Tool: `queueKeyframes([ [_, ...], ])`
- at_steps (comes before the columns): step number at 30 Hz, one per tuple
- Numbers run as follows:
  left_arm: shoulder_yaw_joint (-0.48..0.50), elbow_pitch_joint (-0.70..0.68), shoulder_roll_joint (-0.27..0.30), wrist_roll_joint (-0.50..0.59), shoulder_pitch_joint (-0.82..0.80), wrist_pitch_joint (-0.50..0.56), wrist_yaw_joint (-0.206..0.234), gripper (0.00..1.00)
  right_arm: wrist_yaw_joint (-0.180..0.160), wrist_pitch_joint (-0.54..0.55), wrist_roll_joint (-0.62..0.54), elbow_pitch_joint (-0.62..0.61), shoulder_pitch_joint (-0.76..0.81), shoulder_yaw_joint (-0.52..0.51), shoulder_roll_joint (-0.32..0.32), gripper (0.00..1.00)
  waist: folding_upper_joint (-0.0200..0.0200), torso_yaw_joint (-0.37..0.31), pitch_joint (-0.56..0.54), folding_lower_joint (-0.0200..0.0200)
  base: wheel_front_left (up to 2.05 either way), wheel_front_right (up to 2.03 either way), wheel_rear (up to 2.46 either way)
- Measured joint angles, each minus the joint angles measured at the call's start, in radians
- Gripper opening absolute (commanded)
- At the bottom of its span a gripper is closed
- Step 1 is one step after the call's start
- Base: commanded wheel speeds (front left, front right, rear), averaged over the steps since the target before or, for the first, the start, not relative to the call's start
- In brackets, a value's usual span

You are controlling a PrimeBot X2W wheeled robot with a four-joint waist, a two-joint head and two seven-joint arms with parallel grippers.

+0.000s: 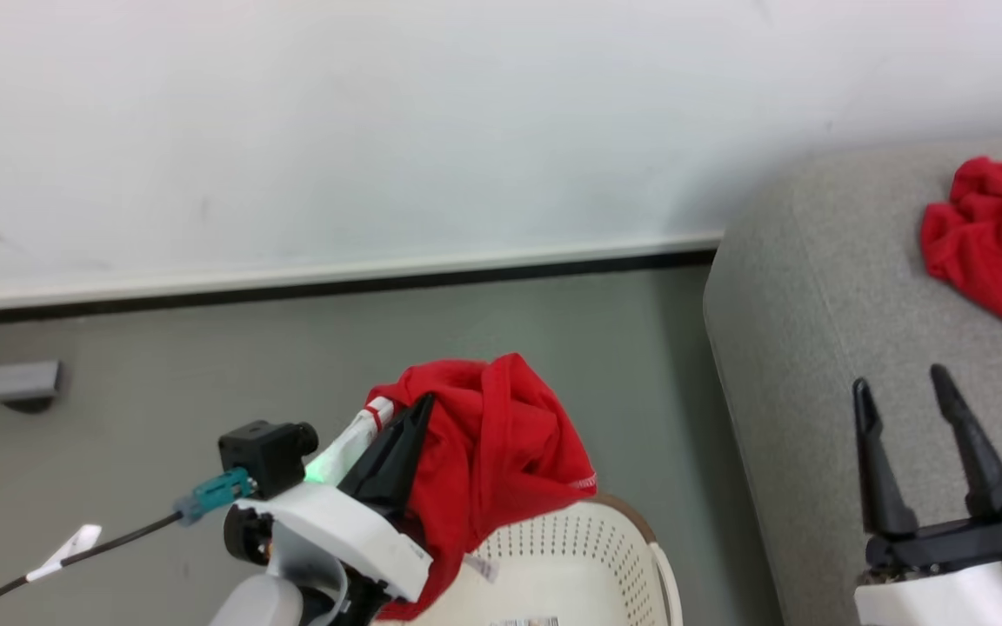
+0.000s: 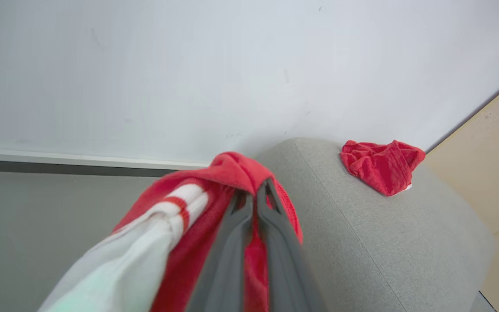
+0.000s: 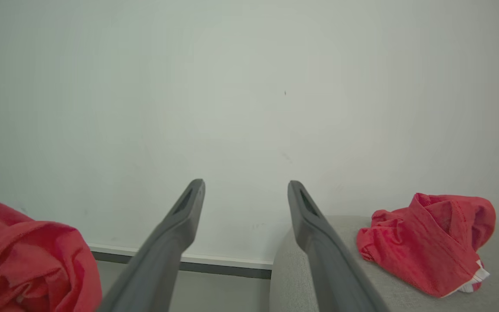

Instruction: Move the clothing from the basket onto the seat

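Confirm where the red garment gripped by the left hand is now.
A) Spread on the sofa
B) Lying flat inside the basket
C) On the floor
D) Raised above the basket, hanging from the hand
D: the left hand is shut on the red garment, which dangles above the basket; a second red garment already lies on the sofa.

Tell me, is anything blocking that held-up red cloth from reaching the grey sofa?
Nothing visible blocks it. The bright red fabric garment hangs from the left tool above the cream perforated plastic basket; the light grey upholstered sofa lies beside it. The open right tool hovers over the sofa's near edge.
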Motion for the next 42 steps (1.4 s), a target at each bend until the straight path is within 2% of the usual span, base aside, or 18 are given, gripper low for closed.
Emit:
queueKeyframes([
  [13, -0.026, -0.197, 0.025, 0.011, 0.062, 0.024, 0.026, 0.0, 0.0, 0.031, 0.056, 0.018, 0.047, 0.144, -0.084, 1.0, 0.0, 0.007, -0.15, 0.0, 0.0, 0.0, 0.0],
  [19, -0.041, -0.278, 0.039, 0.015, 0.078, 0.062, 0.039, 0.0, 0.0, 0.085, 0.099, -0.056, 0.052, 0.233, -0.131, 1.0, 0.0, 0.008, -0.181, 0.0001, 0.0, 0.0, 0.0],
  [25, -0.071, -0.332, 0.055, 0.027, 0.08, 0.104, 0.041, 0.0, 0.0, 0.199, 0.163, -0.165, 0.023, 0.405, -0.21, 1.0, 0.0, 0.001, -0.185, 0.0002, 0.0, 0.0, 0.0],
  [28, -0.097, -0.351, 0.054, 0.035, 0.08, 0.119, 0.033, 0.0, 0.0, 0.246, 0.192, -0.201, -0.031, 0.483, -0.241, 1.0, 0.0, -0.005, -0.183, 0.0002, 0.0, 0.0, 0.0],
  [34, -0.158, -0.375, 0.04, 0.044, 0.067, 0.15, 0.013, 0.0, 0.0, 0.313, 0.208, -0.195, -0.133, 0.581, -0.289, 1.0, 0.0001, -0.01, -0.175, 0.0002, 0.0, 0.0, 0.0],
  [42, -0.243, -0.375, 0.013, 0.044, 0.045, 0.183, -0.022, 0.0, 0.0, 0.353, 0.239, -0.138, -0.198, 0.644, -0.323, 1.0, 0.0, -0.008, -0.168, 0.0003, 0.0, 0.0, 0.0],
])
